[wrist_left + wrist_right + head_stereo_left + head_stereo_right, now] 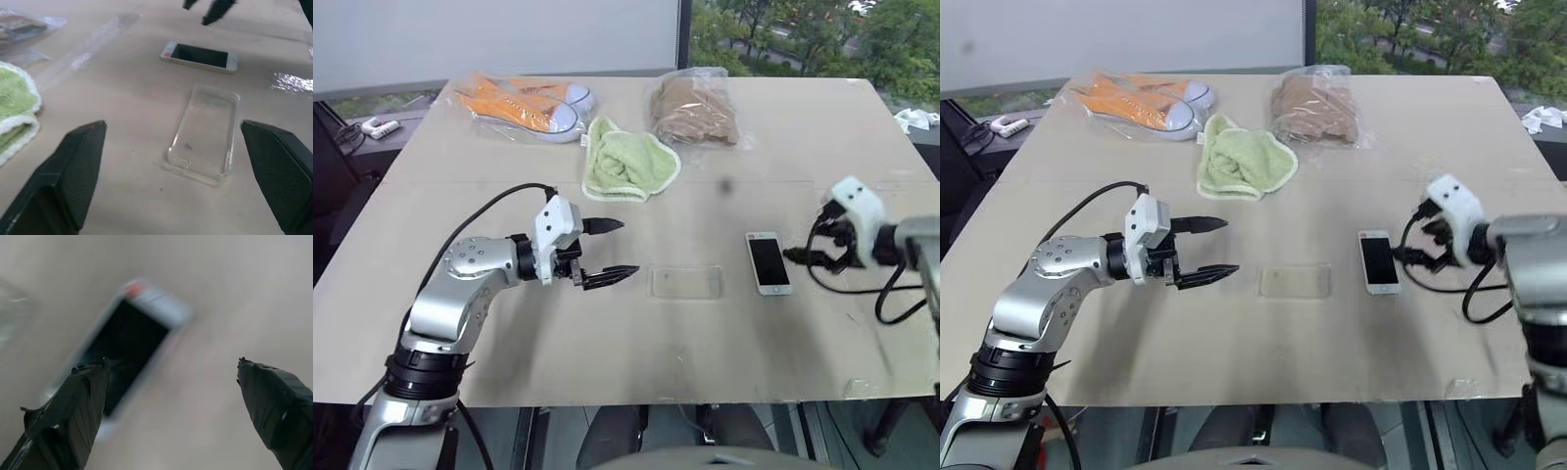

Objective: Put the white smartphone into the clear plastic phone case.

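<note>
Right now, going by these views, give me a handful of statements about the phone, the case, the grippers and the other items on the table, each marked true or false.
1. The white smartphone with the black screen already sits inside the clear plastic phone case. False: they lie apart on the table, the case empty.
2. The left gripper is open and holds nothing. True.
3. The right gripper is shut on the smartphone. False: its jaws are open, beside the phone.
4. The case lies between the left gripper and the smartphone. True.
5. The green towel covers the case. False: it lies farther back, near the orange sneakers.
</note>
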`<act>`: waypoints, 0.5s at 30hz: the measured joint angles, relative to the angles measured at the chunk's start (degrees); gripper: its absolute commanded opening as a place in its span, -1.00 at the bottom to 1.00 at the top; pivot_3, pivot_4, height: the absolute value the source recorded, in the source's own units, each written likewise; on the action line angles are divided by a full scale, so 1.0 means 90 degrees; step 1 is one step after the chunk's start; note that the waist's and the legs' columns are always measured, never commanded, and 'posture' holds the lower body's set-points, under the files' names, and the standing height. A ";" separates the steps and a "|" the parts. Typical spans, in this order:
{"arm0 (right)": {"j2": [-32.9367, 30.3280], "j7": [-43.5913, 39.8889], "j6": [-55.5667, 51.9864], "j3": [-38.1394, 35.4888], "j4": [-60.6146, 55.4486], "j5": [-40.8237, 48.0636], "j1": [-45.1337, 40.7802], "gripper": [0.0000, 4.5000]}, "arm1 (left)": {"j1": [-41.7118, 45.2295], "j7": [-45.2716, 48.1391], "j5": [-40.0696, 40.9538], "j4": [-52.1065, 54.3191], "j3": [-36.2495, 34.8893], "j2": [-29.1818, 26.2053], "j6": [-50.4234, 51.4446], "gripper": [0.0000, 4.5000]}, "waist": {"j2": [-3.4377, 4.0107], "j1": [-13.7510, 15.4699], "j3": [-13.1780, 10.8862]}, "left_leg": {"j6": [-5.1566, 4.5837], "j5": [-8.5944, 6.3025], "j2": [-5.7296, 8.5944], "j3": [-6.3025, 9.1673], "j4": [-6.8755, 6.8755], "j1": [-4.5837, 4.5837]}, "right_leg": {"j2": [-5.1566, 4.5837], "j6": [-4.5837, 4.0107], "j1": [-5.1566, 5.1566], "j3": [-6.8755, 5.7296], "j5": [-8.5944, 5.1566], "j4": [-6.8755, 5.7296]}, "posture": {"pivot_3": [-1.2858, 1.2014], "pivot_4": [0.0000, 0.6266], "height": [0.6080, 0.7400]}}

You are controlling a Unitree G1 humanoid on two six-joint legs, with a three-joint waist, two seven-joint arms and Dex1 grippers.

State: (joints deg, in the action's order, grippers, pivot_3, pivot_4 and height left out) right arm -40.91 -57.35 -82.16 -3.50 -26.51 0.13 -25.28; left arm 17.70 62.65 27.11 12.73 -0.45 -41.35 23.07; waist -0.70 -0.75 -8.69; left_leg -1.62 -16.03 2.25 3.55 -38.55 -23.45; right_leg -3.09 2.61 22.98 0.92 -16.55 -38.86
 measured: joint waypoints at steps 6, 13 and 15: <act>0.2766 0.2561 -0.1108 -0.0130 -0.1874 -0.0760 0.0901 0.97 | 0.0155 0.0136 -0.0005 -0.0149 0.0104 0.0034 -0.0038 1.00 | -0.0006 0.0043 0.0012 | 0.0004 0.0002 0.0012 0.0009 -0.0002 0.0007 | -0.0002 0.0001 -0.0002 -0.0005 0.0001 -0.0010 | 0.03 -0.52 1.00; 0.4123 0.4445 0.0003 -0.0168 -0.2258 -0.1234 0.2026 0.97 | 0.0271 0.0258 -0.0007 -0.0264 0.0124 0.0032 -0.0026 1.00 | -0.0009 -0.0008 0.0016 | 0.0008 0.0005 0.0022 0.0007 0.0017 0.0037 | 0.0001 0.0002 -0.0013 0.0003 0.0001 -0.0009 | 0.03 -0.52 1.00; 0.4522 0.4785 0.0611 -0.0199 -0.2196 -0.1219 0.2356 0.97 | 0.0294 0.0274 -0.0009 -0.0264 0.0123 0.0030 -0.0026 1.00 | -0.0008 -0.0031 0.0017 | 0.0009 0.0006 0.0020 0.0005 0.0031 0.0078 | 0.0010 0.0001 -0.0036 0.0010 0.0000 -0.0008 | 0.03 -0.52 1.00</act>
State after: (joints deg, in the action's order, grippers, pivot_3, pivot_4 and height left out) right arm -0.21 -14.28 -76.66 -5.28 -46.28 -10.83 -4.07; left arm 20.34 65.11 27.03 10.36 0.66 -41.07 22.83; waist -0.77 -1.02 -8.54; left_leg -1.54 -15.98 2.44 3.60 -38.27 -22.75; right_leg -3.00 2.61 22.66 1.01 -16.56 -38.94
